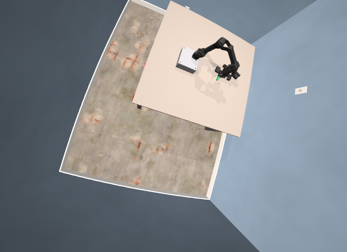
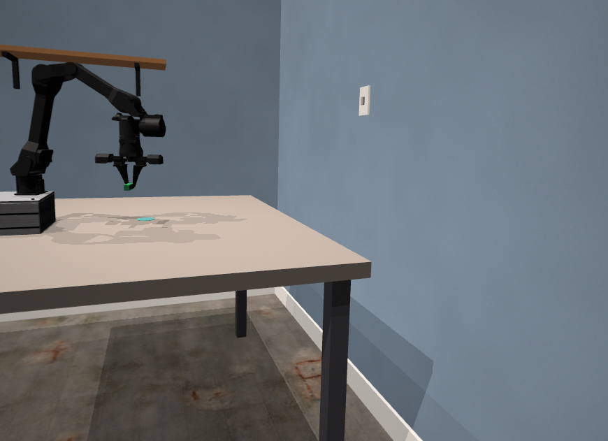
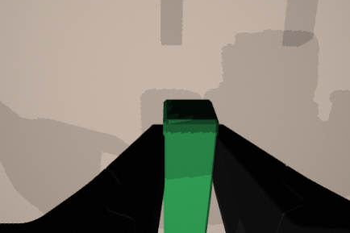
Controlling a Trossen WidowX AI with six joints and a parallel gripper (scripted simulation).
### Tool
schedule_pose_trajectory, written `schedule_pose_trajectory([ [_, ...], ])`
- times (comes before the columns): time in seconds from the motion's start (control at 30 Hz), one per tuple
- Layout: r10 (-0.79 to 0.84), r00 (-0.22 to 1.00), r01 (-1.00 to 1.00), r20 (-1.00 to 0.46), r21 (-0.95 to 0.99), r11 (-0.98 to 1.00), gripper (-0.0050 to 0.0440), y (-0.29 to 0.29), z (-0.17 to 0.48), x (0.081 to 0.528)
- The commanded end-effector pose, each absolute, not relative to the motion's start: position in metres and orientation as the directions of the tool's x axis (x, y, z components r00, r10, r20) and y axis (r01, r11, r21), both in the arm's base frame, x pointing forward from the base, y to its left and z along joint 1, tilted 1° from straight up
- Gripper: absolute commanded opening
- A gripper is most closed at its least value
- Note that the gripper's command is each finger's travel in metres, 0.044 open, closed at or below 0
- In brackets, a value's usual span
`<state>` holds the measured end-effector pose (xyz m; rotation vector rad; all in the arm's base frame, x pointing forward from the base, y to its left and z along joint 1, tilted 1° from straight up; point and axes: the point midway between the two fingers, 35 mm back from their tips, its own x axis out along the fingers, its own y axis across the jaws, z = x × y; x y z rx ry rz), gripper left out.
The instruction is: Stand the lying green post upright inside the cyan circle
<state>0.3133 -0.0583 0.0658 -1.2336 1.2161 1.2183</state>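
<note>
My gripper (image 2: pixel 129 182) is shut on the green post (image 2: pixel 128 186) and holds it well above the table, apart from the surface. In the wrist view the post (image 3: pixel 190 179) runs lengthwise between the two black fingers, with its dark end face turned sideways. From above, the post (image 1: pixel 217 77) sticks out sideways from the fingers, lying rather than upright. The cyan circle (image 2: pixel 145 219) is a flat disc on the table, below the gripper and a little to its right. It is hidden in the overhead view and out of the wrist view.
The arm's base stands on a grey block (image 2: pixel 22 212) at the table's left. A wooden shelf (image 2: pixel 83 57) hangs on the wall behind the arm. The table's front edge (image 2: pixel 177 284) and right corner (image 2: pixel 362 268) lie far from the gripper.
</note>
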Motion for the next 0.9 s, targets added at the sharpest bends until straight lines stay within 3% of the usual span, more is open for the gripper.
schedule_pose_trajectory([
  [0.0, -0.016, 0.000, -1.000, -1.000, 0.000, 0.005, 0.0023, -0.043, 0.068, 0.320],
  [0.87, -0.017, 0.000, -0.994, -1.000, -0.002, 0.107, 0.0023, 0.029, 0.073, 0.329],
])
